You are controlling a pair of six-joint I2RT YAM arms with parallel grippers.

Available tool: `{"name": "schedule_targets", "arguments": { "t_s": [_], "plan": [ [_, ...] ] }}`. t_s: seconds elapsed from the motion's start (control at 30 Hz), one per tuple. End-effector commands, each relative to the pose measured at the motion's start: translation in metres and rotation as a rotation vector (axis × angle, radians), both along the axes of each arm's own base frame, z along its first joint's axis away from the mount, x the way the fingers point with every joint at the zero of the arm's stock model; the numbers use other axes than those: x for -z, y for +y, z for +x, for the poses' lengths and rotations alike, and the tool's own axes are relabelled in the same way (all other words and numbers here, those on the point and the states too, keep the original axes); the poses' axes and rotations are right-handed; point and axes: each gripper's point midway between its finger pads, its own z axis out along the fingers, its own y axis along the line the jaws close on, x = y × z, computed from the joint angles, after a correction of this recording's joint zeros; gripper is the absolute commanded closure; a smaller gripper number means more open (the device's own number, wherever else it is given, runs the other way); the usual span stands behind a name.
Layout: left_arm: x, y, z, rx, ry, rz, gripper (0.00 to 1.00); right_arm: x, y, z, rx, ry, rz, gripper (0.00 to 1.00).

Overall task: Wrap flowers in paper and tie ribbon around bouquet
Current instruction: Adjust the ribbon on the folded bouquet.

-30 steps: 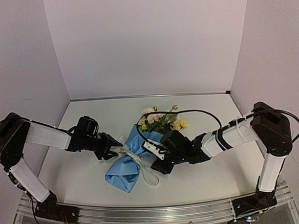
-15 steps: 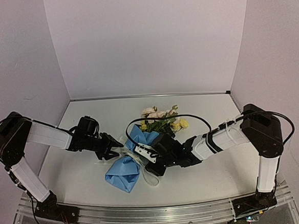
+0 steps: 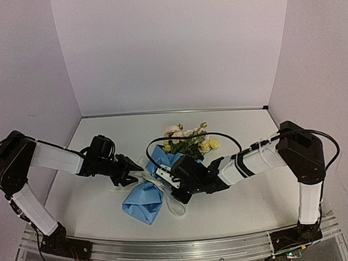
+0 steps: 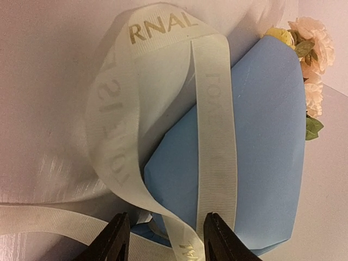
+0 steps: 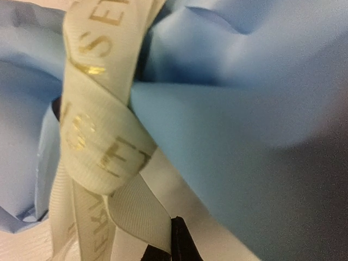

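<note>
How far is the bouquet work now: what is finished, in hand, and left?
Done: the flowers sit in the blue paper, the ribbon looped around its waist. In hand: the right pincer is shut on a ribbon strand; the left pincer is open around another strand. Left: probably pulling the ribbon tight.

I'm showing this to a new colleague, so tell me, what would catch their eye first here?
The light blue paper bouquet lies in the middle of the table, its yellow and pink flowers pointing to the far side. A cream lettered ribbon loops around its waist. The right gripper appears shut on one strand, and the left gripper stands open astride another.
</note>
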Motion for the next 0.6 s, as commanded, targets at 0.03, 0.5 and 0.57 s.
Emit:
{"name": "schedule_targets", "arguments": {
  "t_s": [0.03,0.5,0.57],
  "plan": [
    [-0.014,0.007,0.005,-0.052,-0.052,0.003,0.52,-0.013,-0.025,0.004,0.144,0.011,-0.053,1.0],
    [-0.021,0.038,0.029,0.019,-0.208,0.233,0.52,-0.01,-0.061,-0.005,0.271,0.034,-0.08,1.0],
    [-0.023,0.043,0.032,0.064,-0.245,0.277,0.52,-0.009,-0.064,-0.007,0.276,0.037,-0.088,1.0]
  ]
}}
